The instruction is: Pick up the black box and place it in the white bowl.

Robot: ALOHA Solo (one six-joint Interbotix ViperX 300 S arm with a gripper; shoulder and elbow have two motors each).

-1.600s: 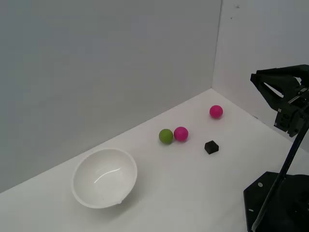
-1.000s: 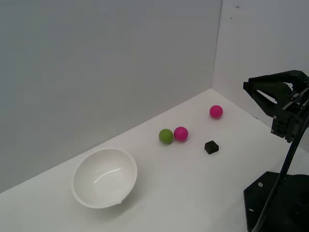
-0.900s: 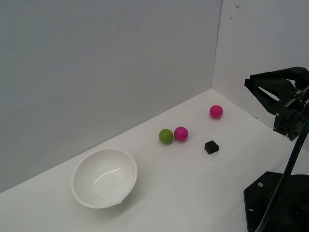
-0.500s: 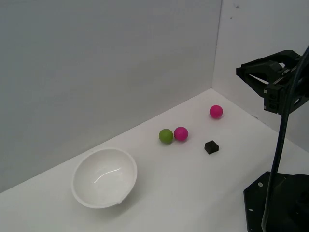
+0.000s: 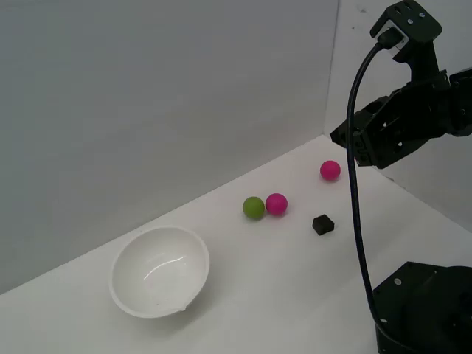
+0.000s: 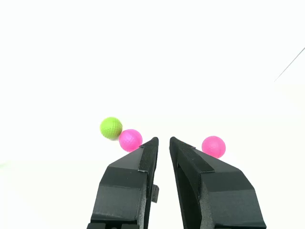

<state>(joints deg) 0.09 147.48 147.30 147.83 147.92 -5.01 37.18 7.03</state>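
Hand: the hand [image 6: 163,140] is held up in the air, well above the tabletop [image 5: 295,280]. Its two fingers are almost together with a thin gap between them, and nothing is held.
Black box: the black box [image 5: 322,224] sits on the tabletop, just below the hand in the exterior view. It is only partly seen in the wrist view, as the rest is hidden under the left finger.
White bowl: the white bowl [image 5: 160,270] is well apart from the box, toward the exterior view's left. It has nothing in it.
Balls: a green ball [image 5: 254,208] and a pink ball [image 5: 276,203] touch each other near the box — a second pink ball [image 5: 330,170] lies farther back.
Risk — narrow gap: the box could be pushed away if the fingers are not spread first.
Risk — wrong thing: a ball could be bumped or grabbed, since balls are also seen from the wrist.
Risk — small box: it could slip out on the long way to the bowl.
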